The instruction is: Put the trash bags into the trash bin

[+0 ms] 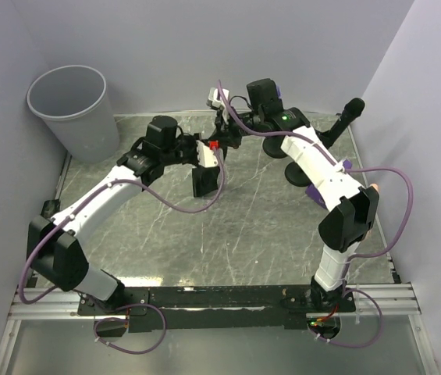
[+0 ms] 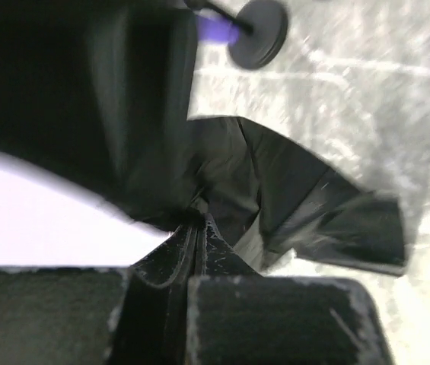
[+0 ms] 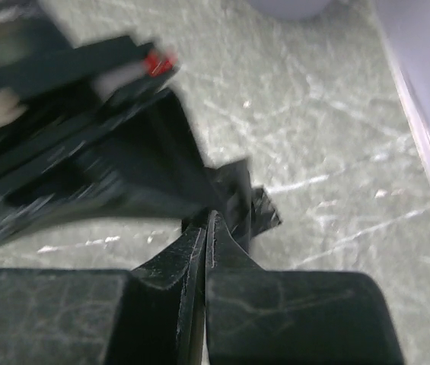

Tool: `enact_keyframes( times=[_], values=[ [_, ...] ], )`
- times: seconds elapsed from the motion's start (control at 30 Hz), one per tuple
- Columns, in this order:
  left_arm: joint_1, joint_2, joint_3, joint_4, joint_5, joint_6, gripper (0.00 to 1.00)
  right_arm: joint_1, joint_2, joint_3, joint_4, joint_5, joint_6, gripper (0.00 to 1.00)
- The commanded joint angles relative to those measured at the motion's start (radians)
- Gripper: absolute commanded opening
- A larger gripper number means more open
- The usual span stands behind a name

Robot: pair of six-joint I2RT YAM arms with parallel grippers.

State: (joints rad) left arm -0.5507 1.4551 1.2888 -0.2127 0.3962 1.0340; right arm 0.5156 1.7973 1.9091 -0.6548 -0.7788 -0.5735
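Note:
A black trash bag hangs crumpled above the middle of the table. My left gripper is shut on its upper edge. In the left wrist view the jaws are pressed together, with the bag's film spreading out from their tips. My right gripper comes in from the right. It is shut at a corner of the same bag, jaws closed with film at the tips. The light grey trash bin stands upright at the far left corner, apart from both grippers.
A black round disc with a purple part lies under the right arm and also shows as the disc in the left wrist view. A black cylinder leans at the far right. Pale walls close in on three sides.

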Motion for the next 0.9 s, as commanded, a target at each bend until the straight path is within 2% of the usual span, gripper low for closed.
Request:
enact_keyframes(
  times=[0.0,0.1,0.17,0.3,0.47,0.6,0.77,0.87],
  values=[
    [0.034,0.015,0.061,0.019,-0.062,0.044,0.01,-0.002,-0.079,0.004,-0.068,-0.073,-0.034,0.00],
    [0.015,-0.036,0.040,0.099,-0.013,0.052,0.01,0.007,-0.041,-0.024,-0.051,-0.022,-0.039,0.00],
    [0.008,-0.068,0.030,0.137,0.068,0.060,0.01,0.020,-0.004,-0.021,-0.048,0.012,-0.026,0.00],
    [-0.002,-0.067,0.056,0.035,0.154,0.063,0.01,0.037,-0.002,0.048,-0.020,-0.039,0.013,0.00],
    [0.021,-0.045,0.001,-0.066,0.072,0.112,0.01,0.009,-0.079,0.067,0.093,-0.155,0.125,0.00],
    [0.026,-0.081,-0.008,-0.070,0.049,0.121,0.01,-0.002,-0.085,-0.010,0.087,-0.078,0.080,0.00],
    [0.018,-0.116,-0.009,0.149,0.053,0.054,0.01,0.020,-0.082,-0.107,0.069,-0.048,-0.020,0.00],
    [0.020,-0.067,0.018,0.158,-0.011,0.080,0.01,0.027,-0.090,-0.041,0.043,-0.120,0.001,0.00]
  ],
)
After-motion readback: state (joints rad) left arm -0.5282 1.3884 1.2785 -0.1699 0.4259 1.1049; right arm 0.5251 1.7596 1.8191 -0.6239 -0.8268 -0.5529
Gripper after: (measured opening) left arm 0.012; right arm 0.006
